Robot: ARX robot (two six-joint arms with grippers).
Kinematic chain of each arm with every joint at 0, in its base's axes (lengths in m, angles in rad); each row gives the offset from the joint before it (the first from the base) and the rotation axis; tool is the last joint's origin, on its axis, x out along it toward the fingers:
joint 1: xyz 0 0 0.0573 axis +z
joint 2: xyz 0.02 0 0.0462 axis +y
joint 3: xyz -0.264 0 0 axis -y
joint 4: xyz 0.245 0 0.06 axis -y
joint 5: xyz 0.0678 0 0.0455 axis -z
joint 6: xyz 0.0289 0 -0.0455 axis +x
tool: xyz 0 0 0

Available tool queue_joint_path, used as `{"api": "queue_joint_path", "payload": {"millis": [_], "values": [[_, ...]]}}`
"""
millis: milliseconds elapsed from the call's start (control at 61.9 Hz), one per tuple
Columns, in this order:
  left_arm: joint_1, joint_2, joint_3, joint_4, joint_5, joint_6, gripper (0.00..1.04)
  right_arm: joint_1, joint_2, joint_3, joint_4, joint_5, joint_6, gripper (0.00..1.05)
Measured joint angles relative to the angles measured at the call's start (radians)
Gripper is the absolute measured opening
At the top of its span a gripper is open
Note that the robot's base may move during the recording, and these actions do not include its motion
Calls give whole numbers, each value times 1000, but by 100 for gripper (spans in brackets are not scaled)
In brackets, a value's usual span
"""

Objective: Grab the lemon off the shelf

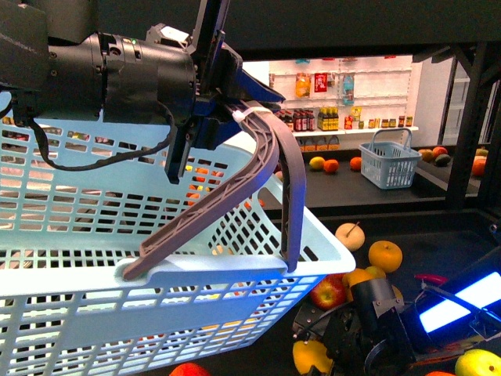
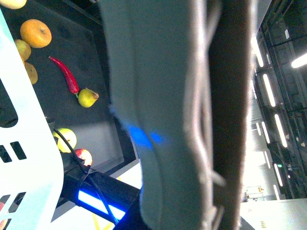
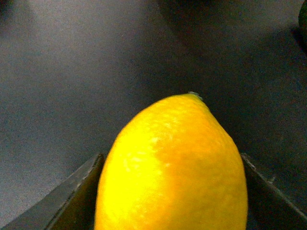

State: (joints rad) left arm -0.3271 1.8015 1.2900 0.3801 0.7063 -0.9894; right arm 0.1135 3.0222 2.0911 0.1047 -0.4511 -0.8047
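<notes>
The lemon (image 3: 172, 143) is pinched between the fingers (image 3: 76, 196) of the right gripper (image 3: 171, 160) at the shelf (image 1: 438, 235), low among other fruit; the basket (image 1: 156, 235) handle (image 1: 270, 157) is clasped by the left gripper (image 1: 223, 110).

Bright yellow lemon (image 3: 172, 167), dark grey shelf (image 3: 72, 72), pale blue slotted basket (image 1: 235, 276) — grey-brown handles (image 1: 293, 204)

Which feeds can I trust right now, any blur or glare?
Right wrist view: lemon fairly sharp, half brightly lit, half shaded. Left wrist view: near foreground is a blur, ceiling lights glare. Front view: basket crisp, blue light strip blown out.
</notes>
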Motion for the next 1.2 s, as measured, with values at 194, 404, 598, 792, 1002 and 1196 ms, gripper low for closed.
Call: {"api": "queue_joint_path", "payload": {"millis": [194, 404, 598, 792, 1002, 1196], "values": [[0, 0, 0, 0, 0, 0, 7, -2, -14, -29, 43, 34, 37, 66], [0, 0, 0, 0, 0, 0, 7, -40, -136, -194, 174, 111, 143, 66], [0, 0, 0, 0, 0, 0, 7, -145, -452, -459, 320, 169, 306, 65], [0, 0, 0, 0, 0, 0, 7, -231, -802, -722, 375, 119, 540, 65], [0, 0, 0, 0, 1, 0, 7, -198, -1052, -856, 336, 20, 799, 65], [0, 0, 0, 0, 0, 0, 7, -97, -1168, -874, 317, -34, 1007, 65]]}}
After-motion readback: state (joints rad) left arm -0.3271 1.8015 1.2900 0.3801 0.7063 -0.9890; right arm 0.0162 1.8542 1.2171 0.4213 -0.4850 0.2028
